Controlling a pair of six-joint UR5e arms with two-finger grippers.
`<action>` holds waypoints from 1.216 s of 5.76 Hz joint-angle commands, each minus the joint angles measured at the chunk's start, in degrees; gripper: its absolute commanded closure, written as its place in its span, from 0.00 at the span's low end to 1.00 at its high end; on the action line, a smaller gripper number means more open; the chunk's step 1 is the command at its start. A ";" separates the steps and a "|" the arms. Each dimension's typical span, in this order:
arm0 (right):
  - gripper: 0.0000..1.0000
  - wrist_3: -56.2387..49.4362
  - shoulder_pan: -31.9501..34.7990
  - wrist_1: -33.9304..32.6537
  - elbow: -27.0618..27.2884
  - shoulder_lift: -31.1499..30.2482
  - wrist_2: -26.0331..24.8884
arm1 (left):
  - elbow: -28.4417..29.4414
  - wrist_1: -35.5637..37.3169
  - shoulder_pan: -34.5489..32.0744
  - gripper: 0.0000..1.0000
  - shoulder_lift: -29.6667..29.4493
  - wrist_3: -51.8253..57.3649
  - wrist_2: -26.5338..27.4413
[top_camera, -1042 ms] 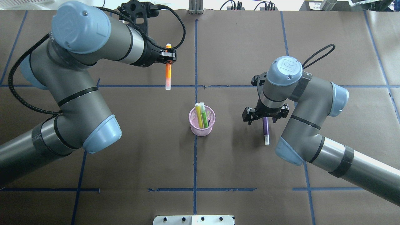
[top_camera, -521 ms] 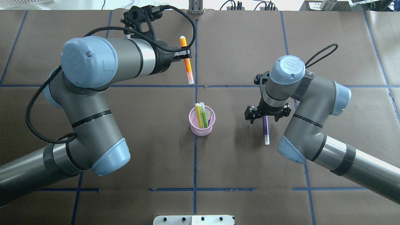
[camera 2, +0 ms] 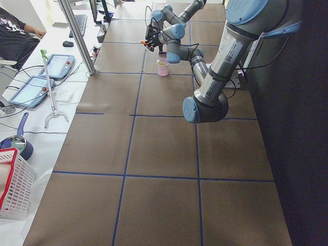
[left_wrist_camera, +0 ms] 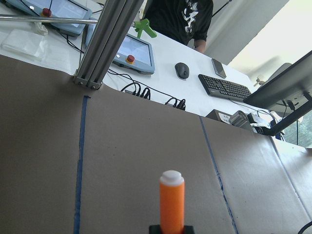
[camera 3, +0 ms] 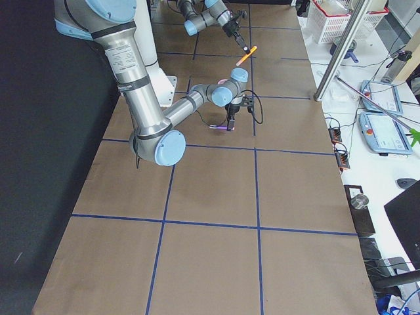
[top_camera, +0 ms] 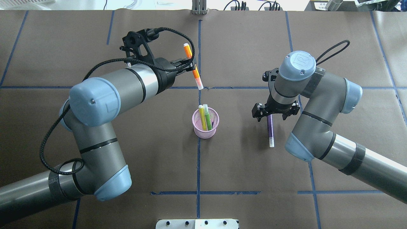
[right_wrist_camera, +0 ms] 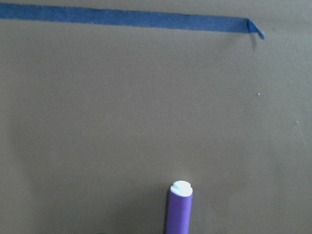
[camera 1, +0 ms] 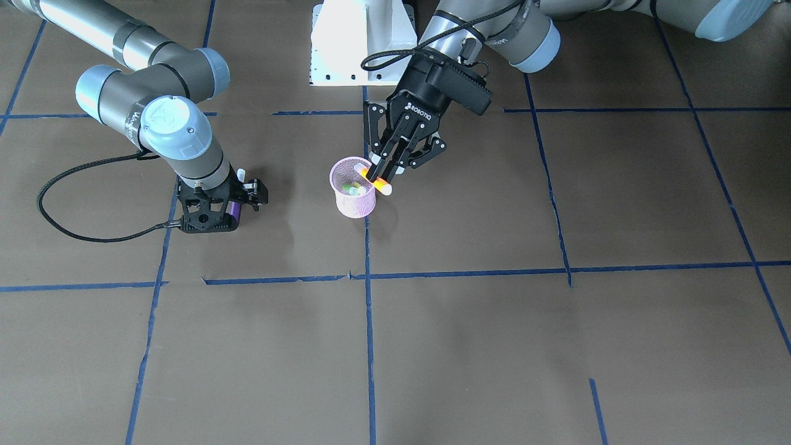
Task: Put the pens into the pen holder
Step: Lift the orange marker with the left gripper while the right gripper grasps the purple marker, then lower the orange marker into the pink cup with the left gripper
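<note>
The pink mesh pen holder [top_camera: 205,128] stands mid-table and holds a yellow-green pen [top_camera: 202,117] and a green pen [top_camera: 207,117]. My left gripper [top_camera: 191,64] is shut on the orange pen [top_camera: 197,74], which hangs tilted in the air beyond the holder. In the front view the orange pen [camera 1: 378,181] is by the holder's rim [camera 1: 337,170]. It also shows in the left wrist view [left_wrist_camera: 172,202]. My right gripper [top_camera: 271,115] is open and straddles the purple pen [top_camera: 270,132], which lies flat on the table right of the holder. The purple pen also shows in the right wrist view [right_wrist_camera: 179,212].
A white base plate [top_camera: 197,223] sits at the near edge and a metal post [top_camera: 198,8] at the far edge. Blue tape lines grid the brown table cover [top_camera: 241,165]. Tablets and a keyboard [left_wrist_camera: 225,87] lie on the desk beyond the table.
My left arm has swung right and carried the orange pen toward the holder, tilting it. My right gripper has shifted slightly along the purple pen, which has not moved.
</note>
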 commanded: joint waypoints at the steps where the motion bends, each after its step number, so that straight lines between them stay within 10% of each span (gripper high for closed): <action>1: 0.00 0.21 0.05 0.00 0.09 -0.08 0.49 | 0.91 -4.24 5.89 1.00 2.44 0.05 8.18; 3: 0.00 0.12 0.05 0.00 0.09 0.01 0.49 | 5.02 -4.16 11.79 1.00 2.10 0.22 19.67; 7: 0.00 0.12 -0.04 0.00 0.17 -0.08 0.67 | 6.18 -4.07 15.32 1.00 1.92 2.25 22.01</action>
